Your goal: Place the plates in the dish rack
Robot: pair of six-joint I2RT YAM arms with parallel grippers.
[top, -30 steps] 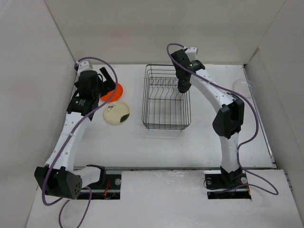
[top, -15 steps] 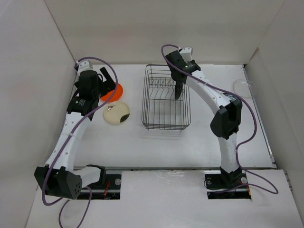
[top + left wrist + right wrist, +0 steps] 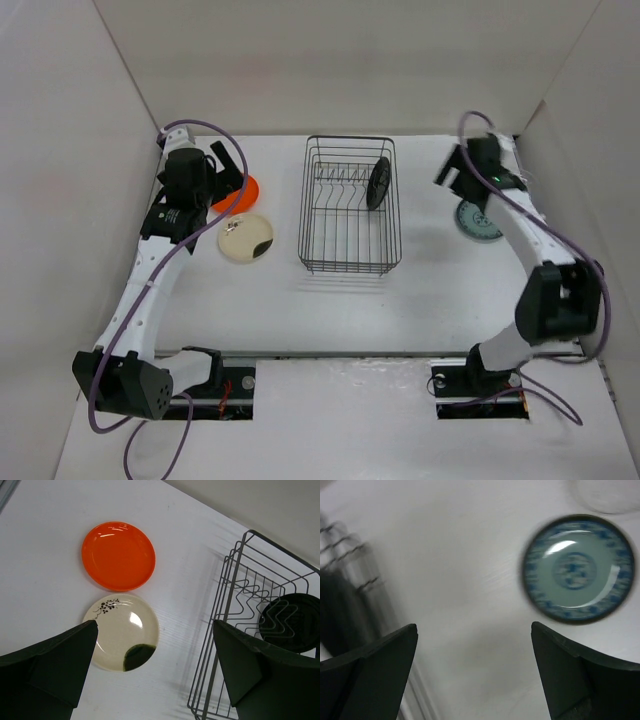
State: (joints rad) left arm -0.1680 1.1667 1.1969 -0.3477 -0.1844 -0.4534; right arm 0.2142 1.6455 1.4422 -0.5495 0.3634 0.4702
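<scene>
The black wire dish rack (image 3: 303, 215) stands mid-table. A black plate (image 3: 378, 183) stands on edge in its far right part and also shows through the wires (image 3: 291, 622). An orange plate (image 3: 118, 555) and a cream plate with a dark patch (image 3: 122, 637) lie flat left of the rack. My left gripper (image 3: 155, 625) hovers open above them, holding nothing. A grey-teal patterned plate (image 3: 577, 569) lies flat right of the rack. My right gripper (image 3: 474, 627) hangs open and empty just left of it. A clear plate's edge (image 3: 605, 492) shows beyond.
White walls close in the table on the left, back and right. The rack (image 3: 340, 580) is a blur at the left of the right wrist view. The arm bases (image 3: 200, 375) sit at the near edge.
My right gripper opened, left the black plate standing in the rack, and swung right to the grey-teal plate. The left arm has not moved.
</scene>
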